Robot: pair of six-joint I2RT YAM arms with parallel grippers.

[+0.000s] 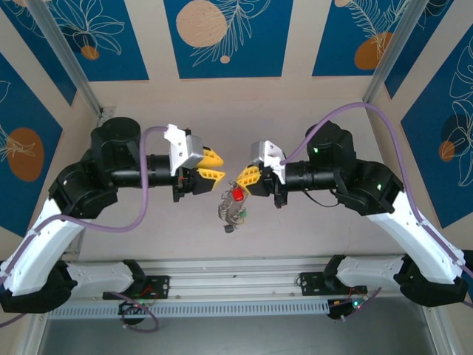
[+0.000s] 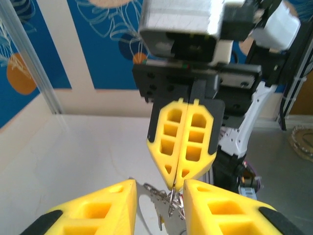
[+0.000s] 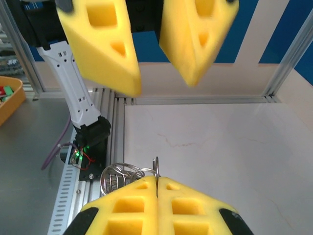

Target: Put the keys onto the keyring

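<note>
The keys (image 1: 235, 209) hang as a small tangled bunch of silvery metal, one red head (image 1: 238, 194) at the top of the bunch and a speck of green lower down. They dangle just below the tips of the right claw (image 1: 247, 177), above the pale table (image 1: 310, 237). The keyring (image 3: 156, 165) is thin grey wire. In the right wrist view a short arc of it stands up out of the seam between that claw's two yellow fingers, with more wire loops (image 3: 117, 177) bunched just to the left of the fingers. The right claw (image 3: 156, 205) is closed tight, its fingers pressed flat together with no gap, pinching the keyring; seen from the left wrist (image 2: 182, 147) it points down with the metal hanging from its tip. The left claw (image 1: 211, 166) faces it from close by, tip to tip and a little apart. Its jaws stand partly open with a clear gap between them and nothing clamped. In its own view (image 2: 159, 205) the hanging metal (image 2: 168, 199) lies in that gap, near the right-hand finger; whether it touches the finger cannot be told.
</note>
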